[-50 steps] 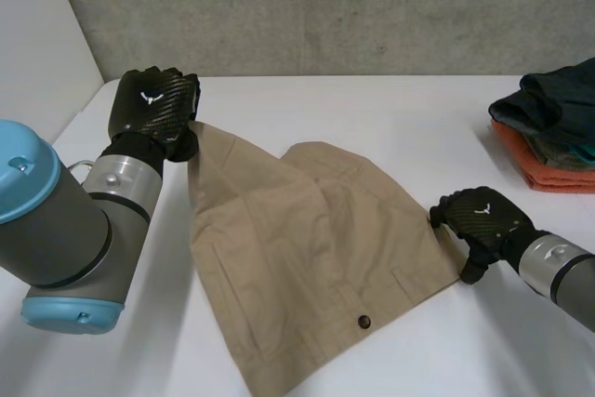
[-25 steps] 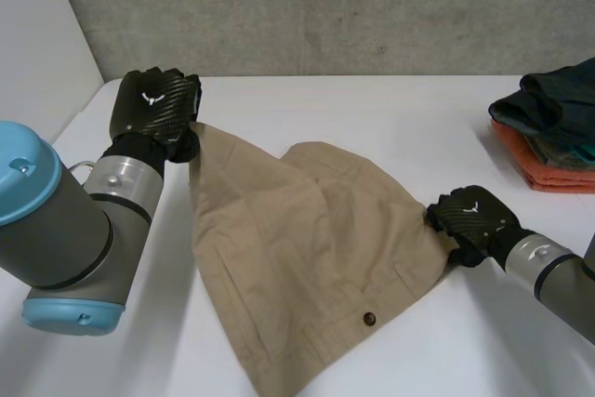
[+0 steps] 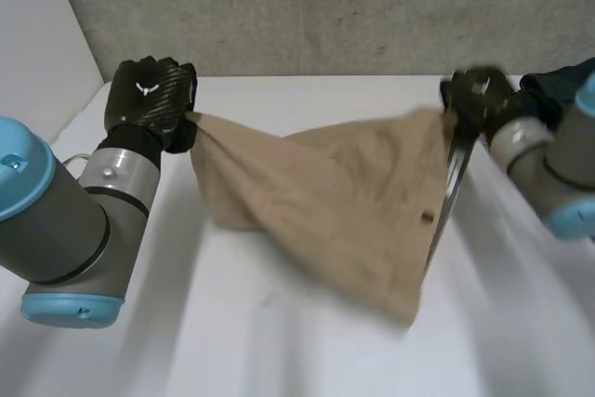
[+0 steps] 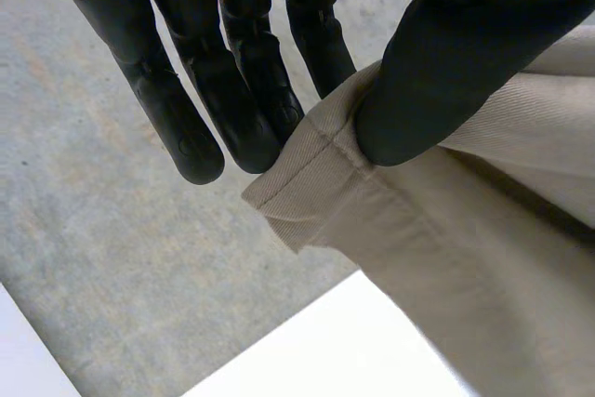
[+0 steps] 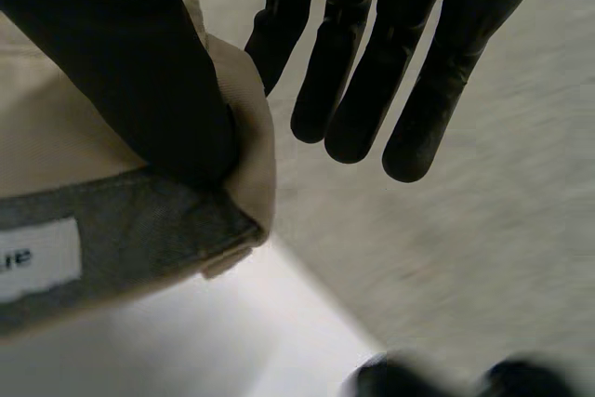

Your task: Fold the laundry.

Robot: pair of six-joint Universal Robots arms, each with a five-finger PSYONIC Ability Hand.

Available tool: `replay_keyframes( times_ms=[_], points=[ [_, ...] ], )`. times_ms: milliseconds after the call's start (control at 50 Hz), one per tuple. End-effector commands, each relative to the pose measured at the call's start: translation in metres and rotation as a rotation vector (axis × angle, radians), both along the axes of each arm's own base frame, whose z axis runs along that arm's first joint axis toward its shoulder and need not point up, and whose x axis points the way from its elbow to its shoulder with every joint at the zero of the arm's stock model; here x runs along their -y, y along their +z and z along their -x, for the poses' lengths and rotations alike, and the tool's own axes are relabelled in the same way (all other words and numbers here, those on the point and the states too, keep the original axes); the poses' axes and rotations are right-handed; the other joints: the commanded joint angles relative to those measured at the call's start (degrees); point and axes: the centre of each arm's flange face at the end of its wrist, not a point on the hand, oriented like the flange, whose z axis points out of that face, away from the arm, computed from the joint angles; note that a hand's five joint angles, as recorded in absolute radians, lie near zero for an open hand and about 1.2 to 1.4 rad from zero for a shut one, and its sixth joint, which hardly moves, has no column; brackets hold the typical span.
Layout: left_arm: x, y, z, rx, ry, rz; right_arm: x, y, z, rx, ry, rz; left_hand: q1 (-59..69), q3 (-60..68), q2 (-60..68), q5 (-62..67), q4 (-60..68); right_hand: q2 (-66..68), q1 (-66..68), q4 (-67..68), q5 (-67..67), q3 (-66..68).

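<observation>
A tan pair of shorts (image 3: pixel 344 192) hangs stretched between my two hands above the white table (image 3: pixel 232 341). My left hand (image 3: pixel 149 99) is at the shorts' far left corner, and in the left wrist view its thumb (image 4: pixel 465 62) pinches the hemmed corner (image 4: pixel 316 183) against the fingers (image 4: pixel 242 90). My right hand (image 3: pixel 476 98) is raised at the far right and holds the waistband corner; there the thumb (image 5: pixel 130 72) presses the grey band (image 5: pixel 246 146) against the fingers (image 5: pixel 363 72). A dark button (image 3: pixel 427 218) shows on the hanging cloth.
A pile of folded clothes, dark on top, lies at the table's far right behind my right arm (image 3: pixel 567 90). A grey concrete wall (image 3: pixel 325 6) runs along the table's back edge. Bare table lies below the hanging shorts.
My right hand closed on the shorts' right corner at the table and has swung it up and back. The shorts have lifted off the table and now hang between both hands.
</observation>
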Motion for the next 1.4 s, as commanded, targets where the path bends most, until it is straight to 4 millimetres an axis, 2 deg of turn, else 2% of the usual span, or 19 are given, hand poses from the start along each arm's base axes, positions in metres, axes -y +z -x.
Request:
replay_keyframes(
  times_ms=[20, 120, 140, 180, 220, 280, 360, 440, 460, 520, 600, 640, 680, 760, 880, 1040, 1180, 1320, 1400],
  points=[
    [-0.001, 0.008, -0.002, -0.084, 0.030, 0.021, 0.043, 0.031, -0.047, 0.056, 0.035, 0.224, 14.1, 11.4, 11.2, 14.3, 11.2, 12.6, 22.5, 11.9, 14.7, 12.4],
    [-0.010, -0.010, 0.004, -0.062, 0.006, -0.041, 0.041, -0.006, -0.069, 0.045, 0.078, 0.175, 14.1, 11.4, 11.2, 14.3, 11.2, 12.6, 22.5, 11.9, 14.7, 12.4],
    [-0.013, -0.016, 0.006, -0.051, -0.004, -0.058, 0.037, -0.019, -0.072, 0.035, 0.081, 0.136, 14.1, 11.4, 11.2, 14.3, 11.2, -5.3, 4.6, -6.1, -3.2, -5.6],
    [-0.021, -0.043, 0.018, -0.003, -0.038, -0.125, 0.034, -0.032, -0.071, 0.022, 0.074, 0.091, 14.1, 11.4, 11.2, 14.3, 11.2, -52.7, -42.8, -53.4, -50.6, -52.9],
    [-0.026, -0.060, 0.025, 0.026, -0.061, -0.165, 0.024, -0.052, -0.065, -0.006, 0.046, -0.001, 14.1, 11.4, 11.2, 14.3, 11.2, -57.4, -47.5, -58.1, -55.3, -57.6],
    [-0.032, -0.072, 0.031, 0.048, -0.080, -0.196, 0.014, -0.054, -0.057, -0.027, 0.003, -0.060, 14.1, 11.4, 11.2, 14.3, 11.2, -57.4, -47.5, -58.1, -55.3, -57.6],
    [-0.031, -0.071, 0.030, 0.053, -0.079, -0.197, -0.012, -0.023, -0.043, -0.052, -0.052, -0.101, 14.1, 11.4, 11.2, 14.3, 11.2, -57.4, -47.5, -58.1, -55.3, -57.6],
    [-0.031, -0.059, 0.028, 0.043, -0.074, -0.175, -0.048, 0.000, -0.026, -0.067, -0.076, -0.145, 14.1, 11.4, 11.2, 14.3, 11.2, -57.4, -47.5, -58.1, -55.3, -57.6],
    [-0.031, -0.055, 0.027, 0.038, -0.073, -0.165, -0.064, 0.006, -0.022, -0.064, -0.073, -0.158, 14.1, 11.4, 11.2, 14.3, 11.2, -57.4, -47.5, -58.1, -55.3, -57.6],
    [-0.031, -0.041, 0.025, 0.021, -0.067, -0.130, -0.086, 0.004, -0.016, -0.067, -0.071, -0.204, 14.1, 11.4, 11.2, 14.3, 11.2, -57.4, -47.5, -58.1, -55.3, -57.6],
    [-0.032, -0.023, 0.024, -0.007, -0.069, -0.085, -0.131, -0.032, -0.012, -0.095, -0.047, -0.391, 14.1, 11.4, 11.2, 14.3, 11.2, -57.4, -47.5, -58.1, -55.3, -57.6],
    [-0.031, -0.013, 0.024, -0.023, -0.068, -0.059, -0.148, -0.040, -0.015, -0.097, -0.030, -0.440, 14.1, 11.4, 11.2, 14.3, 11.2, -57.4, -47.5, -58.1, -55.3, -57.6],
    [-0.030, -0.007, 0.024, -0.034, -0.068, -0.042, -0.167, -0.043, -0.017, -0.069, -0.015, -0.481, 14.1, 11.4, 11.2, 14.3, 11.2, -57.4, -47.5, -58.1, -55.3, -57.6],
    [-0.029, 0.006, 0.026, -0.055, -0.074, -0.010, -0.186, -0.044, -0.022, -0.003, 0.013, -0.524, 14.1, 11.4, 11.2, 14.3, 11.2, -57.4, -47.5, -58.1, -55.3, -57.6],
    [-0.029, 0.012, 0.028, -0.066, -0.080, 0.003, -0.189, -0.071, -0.046, 0.006, 0.079, -0.509, 14.1, 11.4, 11.2, 14.3, 11.2, -53.4, -43.6, -54.2, -51.3, -53.7],
    [-0.029, 0.026, 0.031, -0.091, -0.086, 0.040, -0.171, -0.091, -0.068, 0.037, 0.104, -0.463, 14.1, 11.4, 11.2, 14.3, 11.2, -43.0, -33.1, -43.8, -40.9, -43.3],
    [-0.029, 0.038, 0.031, -0.112, -0.089, 0.070, -0.154, -0.101, -0.076, 0.053, 0.027, -0.401, 14.1, 11.4, 11.2, 14.3, 11.2, -37.9, -28.1, -38.7, -35.8, -38.2],
    [-0.030, 0.042, 0.030, -0.120, -0.088, 0.079, -0.144, -0.101, -0.083, 0.074, 0.012, -0.344, 14.1, 11.4, 11.2, 14.3, 11.2, -17.3, -7.4, -18.1, -15.2, -17.5],
    [-0.032, 0.046, 0.029, -0.128, -0.087, 0.085, -0.139, -0.101, -0.086, 0.082, 0.012, -0.331, 14.1, 11.4, 11.2, 14.3, 11.2, -16.2, -6.4, -17.0, -14.1, -16.5]
  ],
)
